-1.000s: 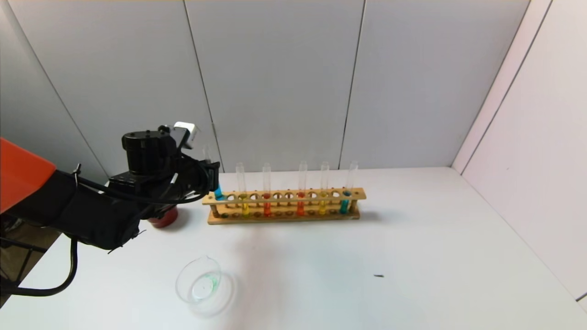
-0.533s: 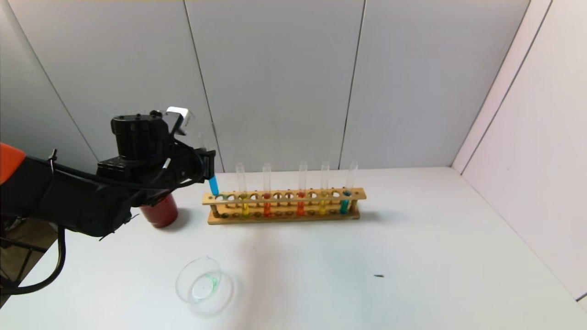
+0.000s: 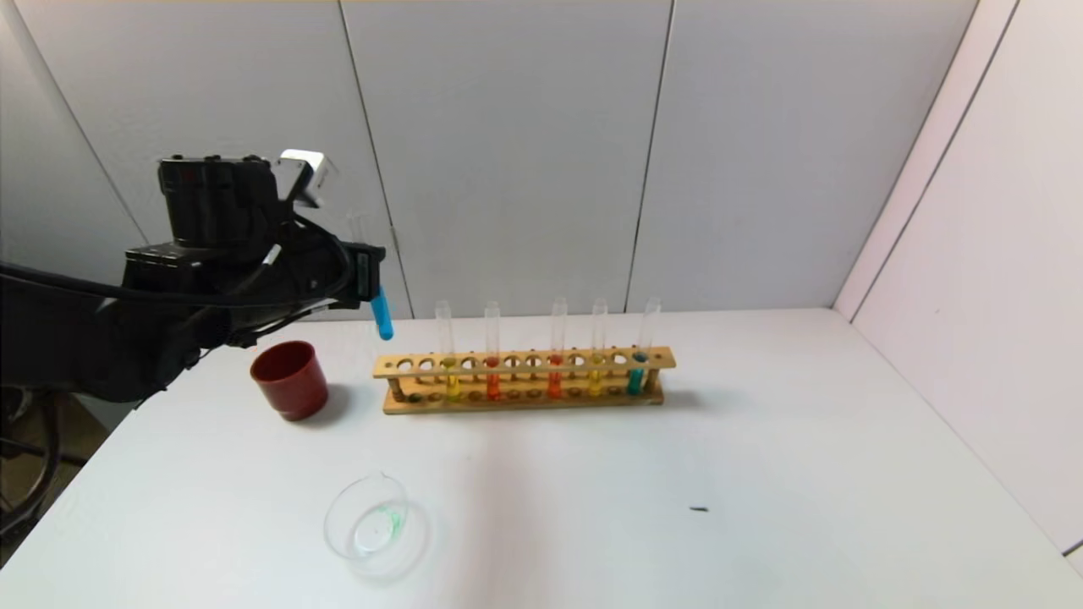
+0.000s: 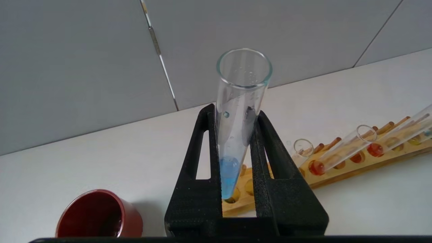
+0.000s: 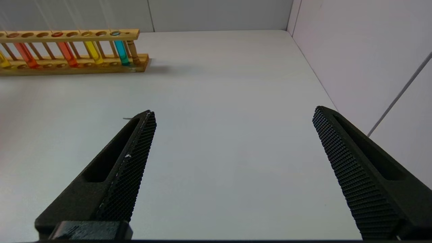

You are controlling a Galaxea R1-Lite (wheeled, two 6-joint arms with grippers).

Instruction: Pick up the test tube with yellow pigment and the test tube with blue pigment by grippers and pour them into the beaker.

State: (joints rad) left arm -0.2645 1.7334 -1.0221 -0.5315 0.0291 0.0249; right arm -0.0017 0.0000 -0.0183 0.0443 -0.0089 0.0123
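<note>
Clamping the slim round-bottomed glass blue tube (image 4: 236, 128) between textured black fingers, the left gripper (image 4: 234, 135) hangs above the wooden rack (image 3: 525, 381); right gripper (image 5: 233, 135) gapes wide.

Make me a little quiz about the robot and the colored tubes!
1. True or false: the left tool holds the test tube with blue pigment above the wooden rack.
2. Which stands nearest the rack's left end? A. red cup B. beaker
3. Fill in: the right tool is ____ and holds nothing.

Key: 1 true; 2 A; 3 open.
</note>
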